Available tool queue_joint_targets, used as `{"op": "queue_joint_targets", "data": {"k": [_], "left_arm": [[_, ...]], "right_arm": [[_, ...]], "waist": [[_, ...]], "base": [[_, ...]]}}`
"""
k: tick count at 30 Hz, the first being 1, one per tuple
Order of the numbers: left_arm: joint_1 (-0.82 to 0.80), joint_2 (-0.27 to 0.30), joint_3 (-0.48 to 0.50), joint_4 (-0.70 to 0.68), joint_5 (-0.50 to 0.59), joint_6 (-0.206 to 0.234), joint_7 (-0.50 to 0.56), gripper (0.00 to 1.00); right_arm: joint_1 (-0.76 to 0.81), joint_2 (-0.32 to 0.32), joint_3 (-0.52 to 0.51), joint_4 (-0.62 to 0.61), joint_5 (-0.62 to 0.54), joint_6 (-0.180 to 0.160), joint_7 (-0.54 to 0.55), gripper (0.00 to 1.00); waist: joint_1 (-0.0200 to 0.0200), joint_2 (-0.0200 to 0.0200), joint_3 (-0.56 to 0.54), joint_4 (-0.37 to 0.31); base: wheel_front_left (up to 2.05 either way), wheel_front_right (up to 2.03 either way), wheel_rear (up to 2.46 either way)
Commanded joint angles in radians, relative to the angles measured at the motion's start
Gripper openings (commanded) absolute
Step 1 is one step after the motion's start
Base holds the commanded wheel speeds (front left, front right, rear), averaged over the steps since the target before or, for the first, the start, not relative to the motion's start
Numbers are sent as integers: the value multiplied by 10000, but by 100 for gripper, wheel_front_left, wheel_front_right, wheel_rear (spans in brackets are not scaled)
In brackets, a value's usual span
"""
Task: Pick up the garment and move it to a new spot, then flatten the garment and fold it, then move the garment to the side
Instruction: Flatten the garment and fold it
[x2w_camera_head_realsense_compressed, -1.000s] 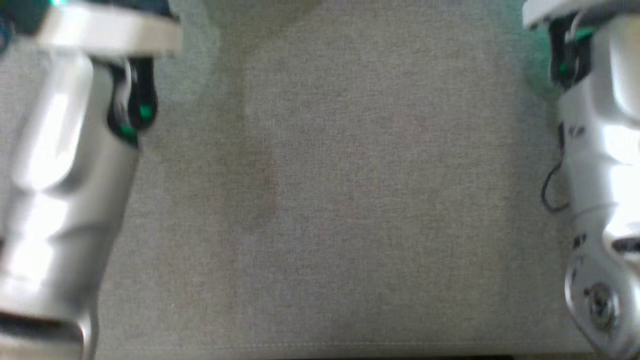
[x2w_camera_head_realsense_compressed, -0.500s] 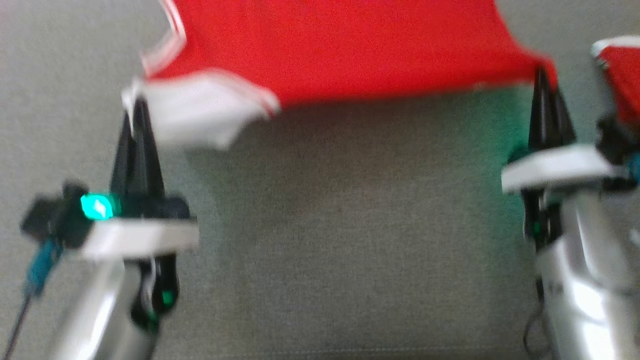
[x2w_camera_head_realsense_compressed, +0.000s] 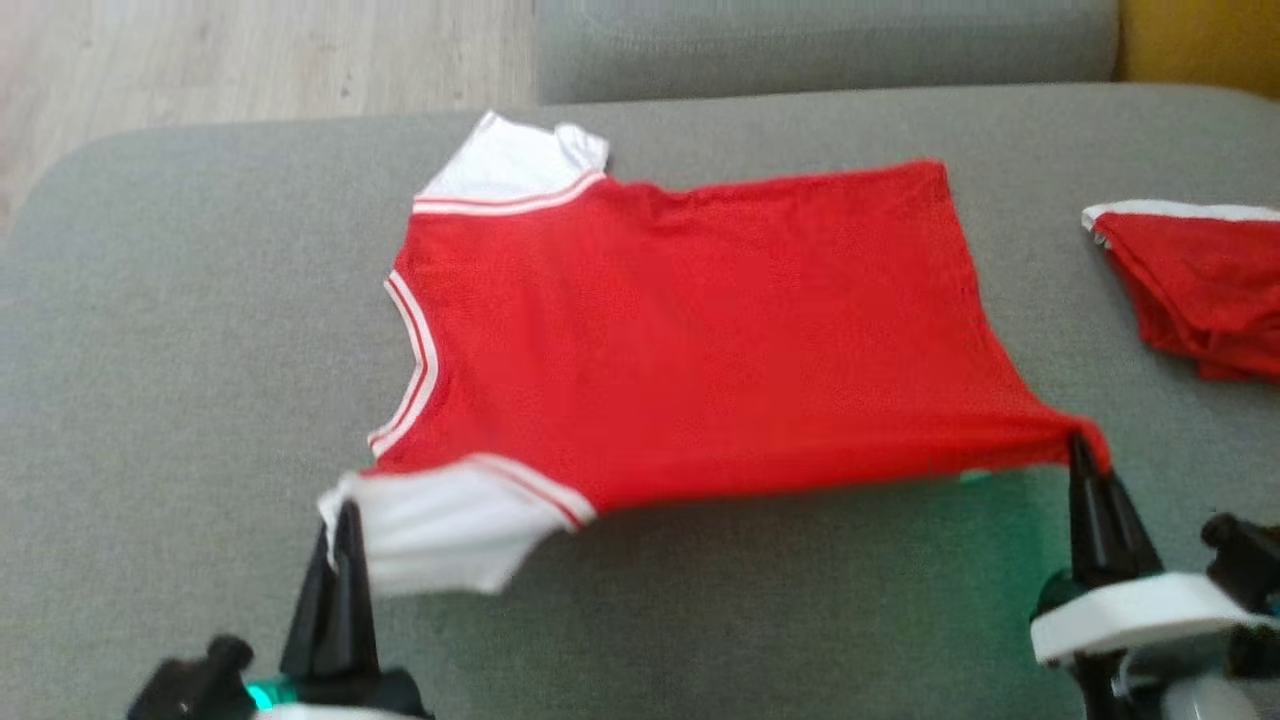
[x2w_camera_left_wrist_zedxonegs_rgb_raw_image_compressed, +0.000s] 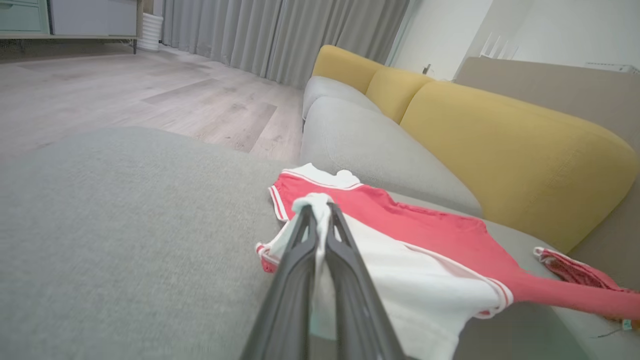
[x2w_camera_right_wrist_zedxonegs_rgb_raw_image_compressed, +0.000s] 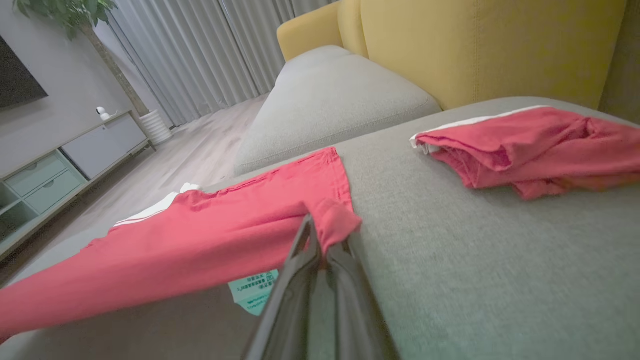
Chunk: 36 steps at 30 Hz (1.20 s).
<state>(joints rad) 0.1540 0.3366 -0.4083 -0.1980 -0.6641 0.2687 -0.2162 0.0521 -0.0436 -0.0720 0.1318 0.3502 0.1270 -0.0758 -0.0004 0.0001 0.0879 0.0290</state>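
A red garment (x2w_camera_head_realsense_compressed: 690, 330) with white sleeves and white-striped trim lies spread across the middle of the head view on a grey sofa seat (x2w_camera_head_realsense_compressed: 180, 350). Its neck opening faces the left of the frame and its hem faces the right.

At the lower left, the left end effector (x2w_camera_head_realsense_compressed: 340, 520) has its two dark fingers pressed together on the edge of the near white sleeve (x2w_camera_head_realsense_compressed: 450, 530). In the left wrist view, white cloth is pinched between the fingers of that end effector (x2w_camera_left_wrist_zedxonegs_rgb_raw_image_compressed: 320, 212), with the red body of the garment (x2w_camera_left_wrist_zedxonegs_rgb_raw_image_compressed: 425, 230) running off toward the right of the frame.

At the lower right of the head view, the right end effector (x2w_camera_head_realsense_compressed: 1080, 445) is closed on the near hem corner, which is drawn out into a point. In the right wrist view, a red fold of cloth is bunched at the tips of the right end effector (x2w_camera_right_wrist_zedxonegs_rgb_raw_image_compressed: 325, 240), and a pale green label (x2w_camera_right_wrist_zedxonegs_rgb_raw_image_compressed: 252, 290) hangs below the garment's edge just to their left.

The near edge, stretched between the two grips, seems raised slightly off the seat, judging by the shadow beneath it, though the head view is soft. The far sleeve (x2w_camera_head_realsense_compressed: 510, 165) lies flat at the upper left of the garment.

A second red garment (x2w_camera_head_realsense_compressed: 1200, 290), folded, rests on the seat at the right edge, well apart from the first. Wooden floor (x2w_camera_head_realsense_compressed: 250, 60) fills the upper left corner, and a yellow backrest (x2w_camera_left_wrist_zedxonegs_rgb_raw_image_compressed: 500, 145) stands behind the seat in the left wrist view.
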Motion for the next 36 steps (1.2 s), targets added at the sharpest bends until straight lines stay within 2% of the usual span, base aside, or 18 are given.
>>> {"op": "queue_joint_targets", "data": {"k": [1, 8, 20, 30, 36], "left_arm": [[-253, 236, 315, -303, 107, 114, 7, 0], [-383, 7, -128, 374, 109, -50, 123, 0], [-1635, -296, -606, 1516, 347, -441, 251, 0], [-4285, 142, -748, 2485, 691, -975, 1568, 0], [-5593, 124, -627, 3558, 594, -1264, 1925, 0]], "right_arm": [[-157, -67, 191, -450, 40, 37, 104, 0], [-148, -66, 208, -139, -56, 37, 714, 0], [-910, -66, 266, 690, -160, 37, 1141, 0], [-2400, -66, 271, 631, -857, 37, 3202, 0], [-3652, -66, -4, 1305, -1018, 37, 3951, 0]], "waist": [[4, -1, -86, 12], [4, -1, -77, 87], [4, -1, 208, 67], [4, -1, 722, -68], [4, -1, 1061, -186]], "base": [[0, 0, 0], [0, 0, 0], [0, 0, 0], [0, 0, 0], [0, 0, 0]]}}
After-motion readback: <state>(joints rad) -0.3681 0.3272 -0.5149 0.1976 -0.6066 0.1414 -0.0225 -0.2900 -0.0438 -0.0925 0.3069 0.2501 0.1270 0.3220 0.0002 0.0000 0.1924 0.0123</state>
